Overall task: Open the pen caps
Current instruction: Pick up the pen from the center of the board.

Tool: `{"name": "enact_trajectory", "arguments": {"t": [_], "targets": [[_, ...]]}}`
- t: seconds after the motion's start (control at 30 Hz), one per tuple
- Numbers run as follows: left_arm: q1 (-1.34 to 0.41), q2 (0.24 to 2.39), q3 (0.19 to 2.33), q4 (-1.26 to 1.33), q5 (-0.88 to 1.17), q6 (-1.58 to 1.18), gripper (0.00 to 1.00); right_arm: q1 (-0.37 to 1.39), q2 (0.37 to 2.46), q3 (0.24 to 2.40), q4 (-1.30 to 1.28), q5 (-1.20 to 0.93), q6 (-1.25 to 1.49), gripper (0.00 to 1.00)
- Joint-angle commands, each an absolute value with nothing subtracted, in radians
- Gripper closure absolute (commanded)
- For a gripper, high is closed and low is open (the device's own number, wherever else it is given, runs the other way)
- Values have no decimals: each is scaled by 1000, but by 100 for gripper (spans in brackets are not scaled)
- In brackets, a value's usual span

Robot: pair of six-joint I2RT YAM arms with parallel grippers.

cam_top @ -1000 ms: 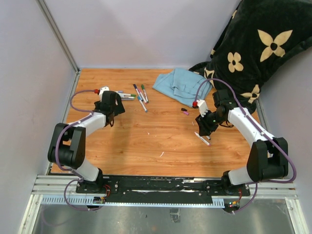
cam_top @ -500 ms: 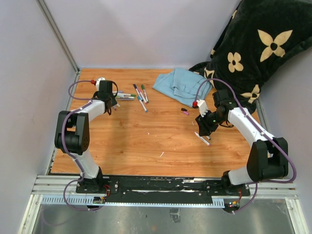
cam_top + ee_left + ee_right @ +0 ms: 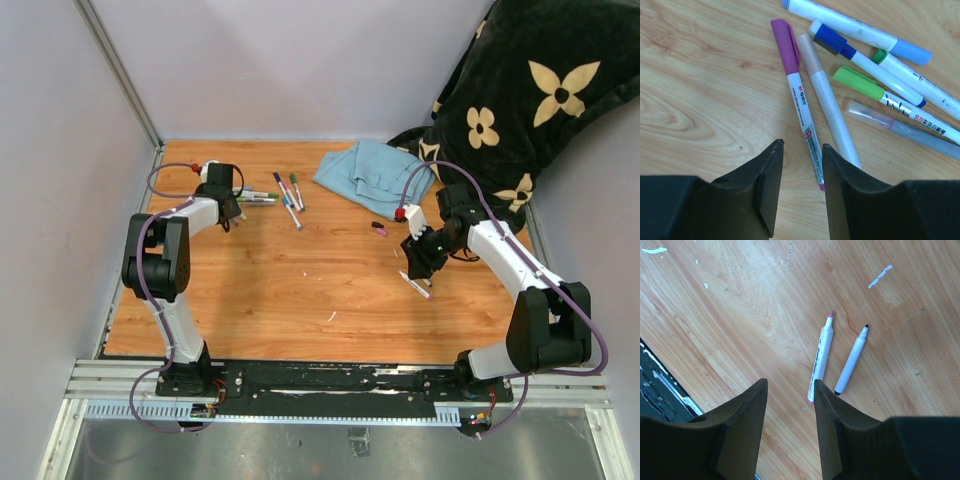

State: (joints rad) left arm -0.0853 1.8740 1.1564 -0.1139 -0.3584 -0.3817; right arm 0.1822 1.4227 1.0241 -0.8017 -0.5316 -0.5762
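Left gripper (image 3: pixel 801 145): fingers stand a little apart, bare wood showing in the gap, clamped on nothing; low over the far left of the table (image 3: pixel 300 290), tips toward the marker cluster
Right gripper (image 3: pixel 790 382): fingers stand apart, wood visible between them, nothing held; over the right half of the table
Fitted caps: purple cap (image 3: pixel 785 42), dark blue cap (image 3: pixel 832 41), green cap (image 3: pixel 860 82), light blue cap (image 3: pixel 910 50); each sits on its own marker, all within the loose cluster just ahead of the left gripper
Purple-capped marker (image 3: pixel 805 125): nearest the left gripper; cap end points away, rear end lies just beside 1 finger; whether it touches, cannot tell
Beige-ended marker (image 3: pixel 827 110): lies alongside the purple-capped marker, close against it
Loose caps: black cap (image 3: pixel 375 224) and pink cap (image 3: pixel 382 231), lying side by side on the wood, between the blue cloth (image 3: pixel 375 172) and the right gripper
Uncapped markers: 2, pink-tipped marker (image 3: pixel 821 357) and black-tipped marker (image 3: pixel 852 360); flat on the wood, nearly parallel, near each other but apart, just ahead of the right gripper's fingers
Blue cloth: crumpled, at the far edge of the table, right of the cluster
Dark blanket (image 3: pixel 520 90): pale flower pattern, heaped at the far right corner
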Motion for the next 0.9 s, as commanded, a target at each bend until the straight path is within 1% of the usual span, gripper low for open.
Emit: {"name": "enact_trajectory", "arguments": {"t": [0.0,0.4,0.6,0.67,0.77,0.87], "targets": [[-77,1892,1186,-126,-342,-367,59,181,1403,1042,-826,-545,-590,56],[-75,1918,1183,-135,-318,-368,59,181,1396,1043,-828,-549,-592,57],[-75,1914,1159,-141,-301,-368,68,181,1392,1044,-828,-553,-593,57],[-75,1905,1146,-142,-303,-369,75,181,1391,1045,-829,-553,-594,57],[-75,1884,1121,-146,-310,-372,81,180,1389,1045,-831,-554,-595,57],[-75,1850,1074,-135,-312,-382,82,181,1387,1046,-830,-558,-596,56]]}}
